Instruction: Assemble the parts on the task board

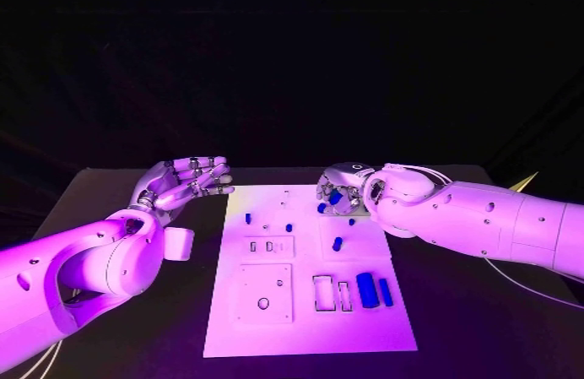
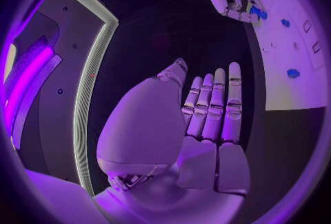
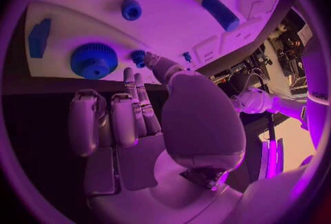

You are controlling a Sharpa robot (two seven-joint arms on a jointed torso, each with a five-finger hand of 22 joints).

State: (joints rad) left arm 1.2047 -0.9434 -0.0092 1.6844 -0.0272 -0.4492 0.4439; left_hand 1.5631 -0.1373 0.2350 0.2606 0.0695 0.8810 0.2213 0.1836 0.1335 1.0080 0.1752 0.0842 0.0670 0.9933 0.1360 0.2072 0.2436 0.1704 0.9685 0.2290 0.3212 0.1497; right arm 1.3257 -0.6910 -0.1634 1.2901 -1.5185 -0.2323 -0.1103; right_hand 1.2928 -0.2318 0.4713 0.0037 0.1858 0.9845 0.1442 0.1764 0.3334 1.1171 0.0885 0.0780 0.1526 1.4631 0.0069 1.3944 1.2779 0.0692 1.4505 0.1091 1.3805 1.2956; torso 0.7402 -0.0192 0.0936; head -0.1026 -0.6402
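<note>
My right hand (image 1: 344, 190) hovers over the task board's (image 1: 305, 328) far end, fingers curled, nearly closed. The blue gear (image 3: 94, 60) there looks light, rigid; I'd pinch its toothed rim. Left hand (image 1: 185, 181) open, idle.

the black worktop (image 1: 134, 345) lies bare along the left and right of the task board (image 1: 365, 328), giving open lanes beside it. the left robot hand (image 1: 185, 181) hangs off the board's far left corner, fingers straight and apart, holding nothing, over bare worktop. the right robot hand (image 1: 342, 191) crowds the board's far right corner, its fingers down among a gear-like part (image 3: 93, 60) and small pegs (image 3: 131, 9). upright blue pegs (image 1: 289, 225) stand in the board's far half. near the right edge, two long blue blocks (image 1: 368, 289) lie side by side. the board's near strip is flat and free.
</note>
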